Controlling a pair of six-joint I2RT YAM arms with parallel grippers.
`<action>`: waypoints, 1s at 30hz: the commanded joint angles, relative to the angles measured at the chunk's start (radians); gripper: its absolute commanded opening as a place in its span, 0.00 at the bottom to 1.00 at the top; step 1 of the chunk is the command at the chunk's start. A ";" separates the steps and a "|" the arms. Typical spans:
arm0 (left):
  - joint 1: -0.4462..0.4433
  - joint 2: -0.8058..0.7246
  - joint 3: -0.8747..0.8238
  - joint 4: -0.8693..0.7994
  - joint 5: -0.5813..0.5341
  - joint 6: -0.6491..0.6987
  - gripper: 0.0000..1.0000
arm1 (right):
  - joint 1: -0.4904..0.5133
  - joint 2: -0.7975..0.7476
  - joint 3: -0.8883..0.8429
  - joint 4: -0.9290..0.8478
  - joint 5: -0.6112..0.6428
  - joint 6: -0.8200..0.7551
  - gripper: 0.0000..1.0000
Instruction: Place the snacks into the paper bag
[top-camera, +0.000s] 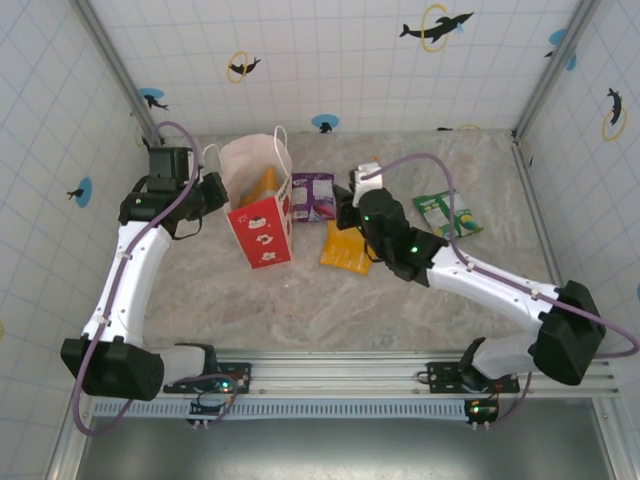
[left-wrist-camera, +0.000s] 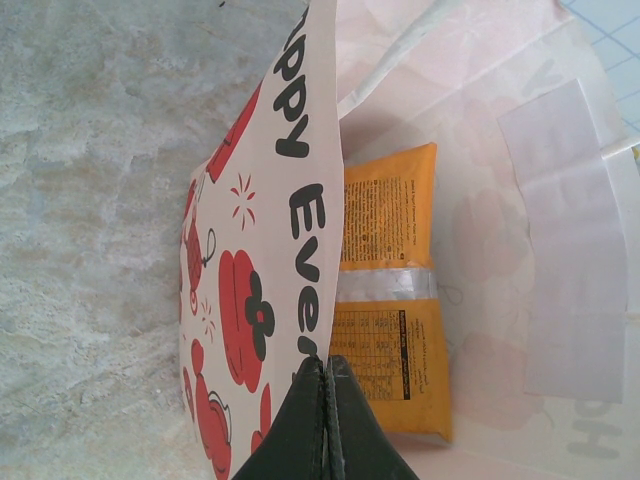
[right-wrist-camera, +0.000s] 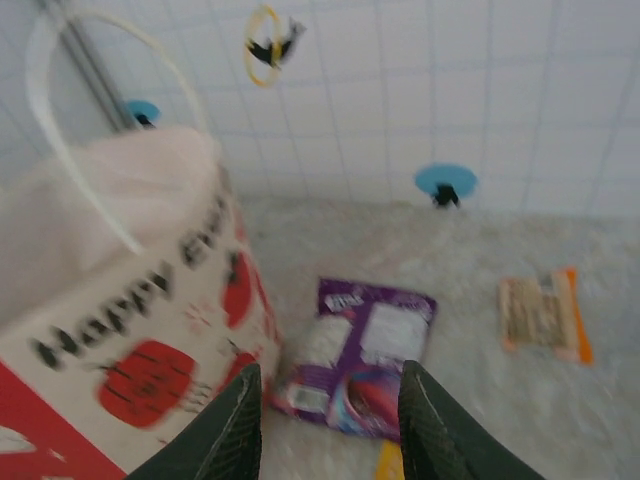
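The paper bag (top-camera: 262, 212) stood on the desk (top-camera: 300, 300), the left gripper (top-camera: 218, 189) at its rim. A purple packet (top-camera: 313, 196), orange packet (top-camera: 347, 251) and green packet (top-camera: 447, 214) lay to its right.

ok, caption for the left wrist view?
Left fingers pinch the bag wall; an orange packet lies inside.

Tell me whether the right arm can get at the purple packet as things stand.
Probably yes. The right gripper hangs partly open, high up and well away from the purple packet, which lies flat on the table beside the paper bag with nothing on top of it.
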 joint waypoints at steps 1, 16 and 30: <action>-0.004 -0.002 0.001 0.015 0.010 0.017 0.00 | -0.063 -0.082 -0.096 -0.075 -0.073 0.130 0.39; -0.004 -0.001 0.007 0.010 0.000 0.012 0.00 | -0.616 -0.192 -0.399 -0.119 -0.521 0.256 0.41; -0.004 0.008 0.006 0.016 0.004 0.012 0.00 | -1.107 0.019 -0.361 -0.123 -0.806 0.392 0.44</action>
